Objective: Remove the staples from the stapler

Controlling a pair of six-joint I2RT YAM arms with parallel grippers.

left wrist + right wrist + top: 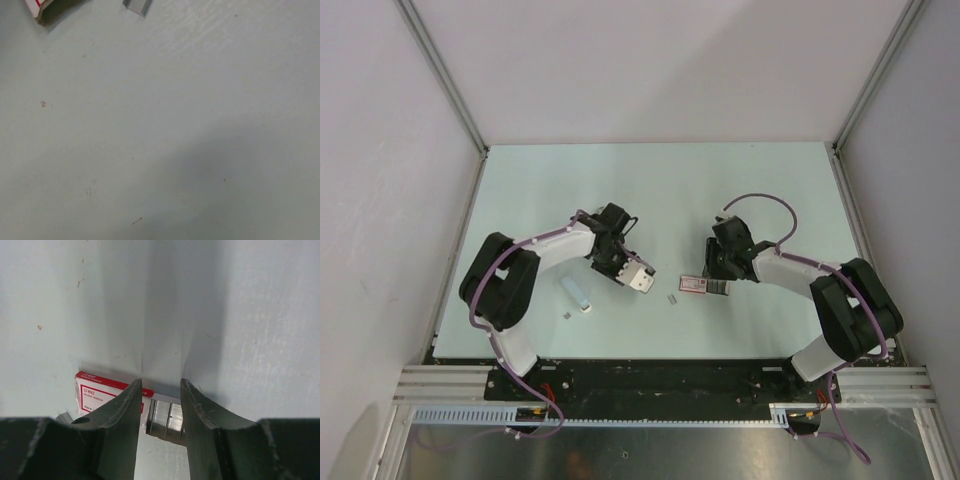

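Observation:
The pale blue stapler (640,280) with a white end lies on the table near my left gripper (629,270). The top view does not show how the jaws stand, and the left wrist view shows neither fingers nor stapler. A short silver strip of staples (672,298) (136,5) lies on the table between the stapler and the pink-and-white box (695,284). My right gripper (717,270) (161,390) hovers over the box's right end, its fingers apart. Between them shows the box's pulled-out drawer (167,420) holding silver staples.
The pale blue stapler lies near the left arm, with a tiny grey bit (567,317) in front of it. The box's red-printed top (95,390) is left of the right fingers. Enclosure walls ring the pale table (650,190).

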